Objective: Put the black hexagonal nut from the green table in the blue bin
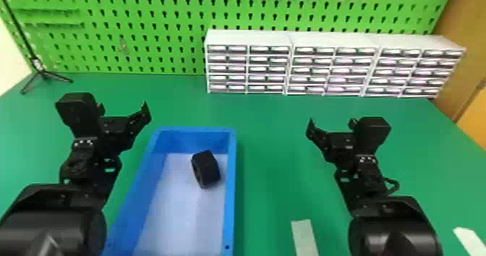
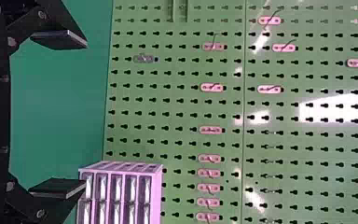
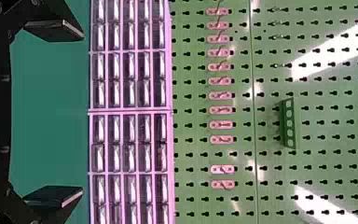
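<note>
Head view has the black hexagonal nut (image 1: 206,169) lying inside the blue bin (image 1: 230,201), toward its far right corner, nearer the left gripper (image 2: 86,114) off the bin's left than the right gripper (image 3: 82,113) off its right, both spread and empty, so probably no grasp is needed

Hexagonal nut (image 1: 207,169) lies in bin (image 1: 230,190) | bin on table (image 1: 275,146) | tape strips (image 1: 304,237) right of bin | drawer cabinets (image 1: 248,38) behind, rightward | pegboard (image 1: 152,38) behind cabinets | tripod (image 1: 42,73) back left
</note>
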